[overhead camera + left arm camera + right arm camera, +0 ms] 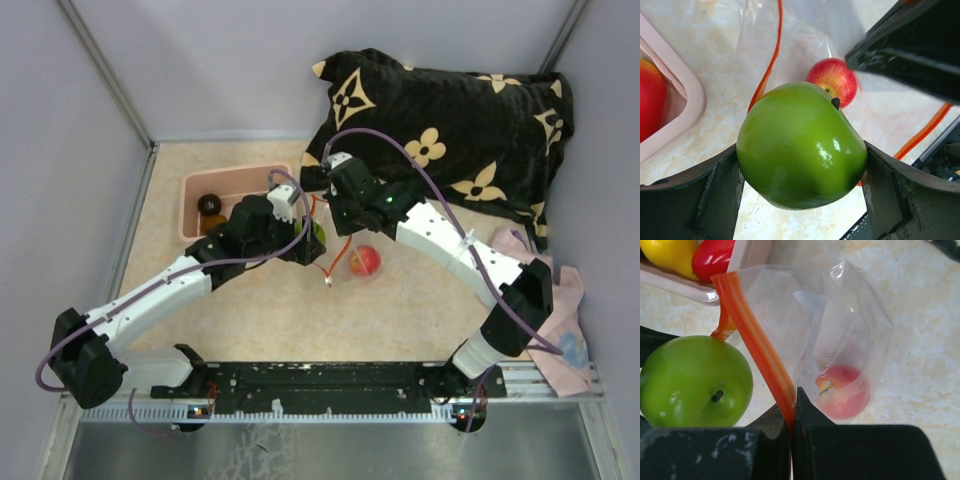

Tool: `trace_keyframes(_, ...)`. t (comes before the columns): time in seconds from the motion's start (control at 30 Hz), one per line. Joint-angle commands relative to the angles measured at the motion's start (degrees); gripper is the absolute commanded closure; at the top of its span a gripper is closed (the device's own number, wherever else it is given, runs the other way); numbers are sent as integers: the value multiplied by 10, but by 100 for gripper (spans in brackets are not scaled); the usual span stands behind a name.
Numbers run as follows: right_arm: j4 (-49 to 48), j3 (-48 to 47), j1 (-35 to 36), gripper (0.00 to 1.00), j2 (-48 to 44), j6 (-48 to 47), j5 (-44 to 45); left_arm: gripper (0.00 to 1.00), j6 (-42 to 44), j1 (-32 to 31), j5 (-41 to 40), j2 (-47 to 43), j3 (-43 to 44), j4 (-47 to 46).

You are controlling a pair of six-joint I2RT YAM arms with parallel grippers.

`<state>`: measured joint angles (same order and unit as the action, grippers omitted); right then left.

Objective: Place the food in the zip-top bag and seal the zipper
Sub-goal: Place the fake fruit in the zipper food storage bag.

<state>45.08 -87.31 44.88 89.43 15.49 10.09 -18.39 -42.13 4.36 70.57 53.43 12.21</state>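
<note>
At mid-table: zip-top bag (pixel 850 330) with one fruit inside.
Left to right: pink bin (pixel 235 171) with food (pixel 209 204); left gripper (pixel 801 170) clenched on a green apple (pixel 800 142) just beside the bag mouth; right gripper (pixel 792 420) pinching the zipper (pixel 757 345); red apple (pixel 842 390) inside the bag.

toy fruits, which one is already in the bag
The red apple, lying inside the clear bag; the green apple is clamped in the left gripper.
</note>
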Motion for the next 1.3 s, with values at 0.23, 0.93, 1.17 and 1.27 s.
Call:
trace_keyframes(0.23, -90, 38, 4, 100, -44, 38, -79, 46, -32, -17, 28, 0, 67, -3)
trace_keyframes(0.93, -155, 86, 5, 100, -63, 64, -96, 26, -82, -32, -43, 28, 59, 21)
trace_keyframes(1.17, -101, 58, 5, 100, -66, 53, -22, 27, -69, -34, -156, 60, 84, 138)
trace_keyframes(1.27, -96, 59, 5, 100, -72, 51, -20, 27, -71, -34, -178, 57, 92, 159)
